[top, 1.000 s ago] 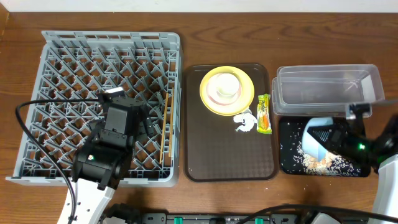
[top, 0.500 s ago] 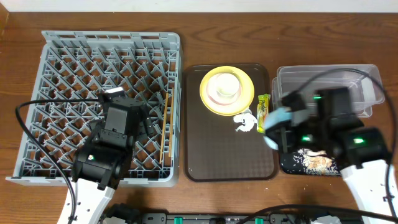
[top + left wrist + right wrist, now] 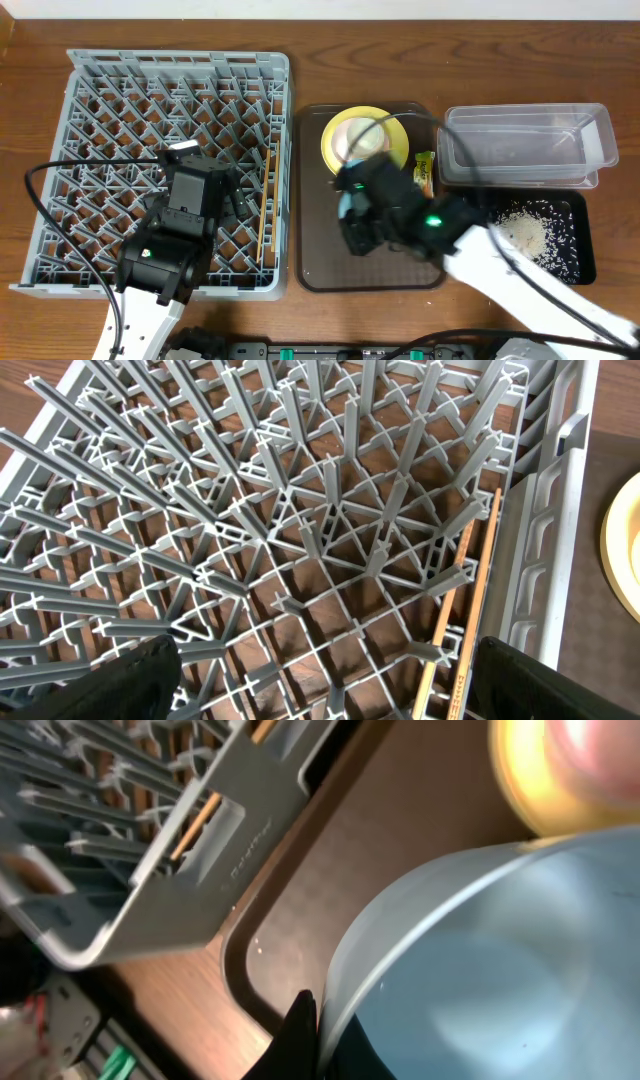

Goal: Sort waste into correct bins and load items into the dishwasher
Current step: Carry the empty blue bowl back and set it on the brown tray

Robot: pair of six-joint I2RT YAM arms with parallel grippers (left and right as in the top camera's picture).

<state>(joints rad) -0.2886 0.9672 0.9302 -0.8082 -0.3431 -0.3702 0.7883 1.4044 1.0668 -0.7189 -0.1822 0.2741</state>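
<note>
My right gripper (image 3: 316,1040) clamped on light blue bowl (image 3: 480,950) above brown tray (image 3: 320,252). My left gripper (image 3: 320,685) wide over grey rack (image 3: 120,100), chopsticks (image 3: 266,200) inside. Rice crumbs (image 3: 525,232) in black tray (image 3: 580,262).

Blk wrists (image 3: 185,215), white links (image 3: 140,320), blk cable (image 3: 32,200), green LED (image 3: 432,222)

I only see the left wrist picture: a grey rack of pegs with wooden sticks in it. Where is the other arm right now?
Observer: Over the brown serving tray; the right gripper is shut on the rim of a light blue bowl.
Operator: Is any food about?
Observer: White crumbs lie scattered in the black tray, far right.
Operator: What else is on that brown tray?
Observer: A yellow plate with a cream cup on it.
</note>
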